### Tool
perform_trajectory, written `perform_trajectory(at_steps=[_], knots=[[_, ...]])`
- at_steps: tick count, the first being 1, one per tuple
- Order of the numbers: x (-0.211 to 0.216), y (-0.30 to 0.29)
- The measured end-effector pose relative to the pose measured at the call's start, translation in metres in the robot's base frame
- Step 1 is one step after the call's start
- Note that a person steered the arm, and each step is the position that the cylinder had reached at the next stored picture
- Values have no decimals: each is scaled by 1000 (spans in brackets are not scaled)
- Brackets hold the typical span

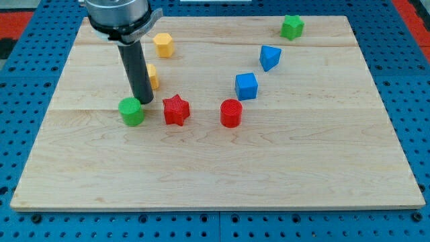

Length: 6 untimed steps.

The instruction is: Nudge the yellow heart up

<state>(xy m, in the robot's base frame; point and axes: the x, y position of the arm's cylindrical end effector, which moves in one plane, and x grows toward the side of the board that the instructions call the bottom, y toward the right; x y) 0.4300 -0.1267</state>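
Observation:
The yellow heart (pixel 153 76) lies left of the board's middle, mostly hidden behind my rod. My tip (pixel 144 101) rests on the board just below the yellow heart and right beside the green cylinder (pixel 132 111), at its upper right. A yellow hexagon block (pixel 163 44) sits above the heart, near the view's top.
A red star (pixel 176 109) and a red cylinder (pixel 230 112) lie right of the tip. A blue cube (pixel 246 86) and a blue triangular block (pixel 269 57) sit further right. A green star-like block (pixel 291 27) is at the top right. The wooden board (pixel 215 168) ends in blue pegboard.

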Motion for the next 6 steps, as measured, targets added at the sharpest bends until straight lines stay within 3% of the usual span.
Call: perform_trajectory(at_steps=[3,6], knots=[[44,-7],[-40,16]])
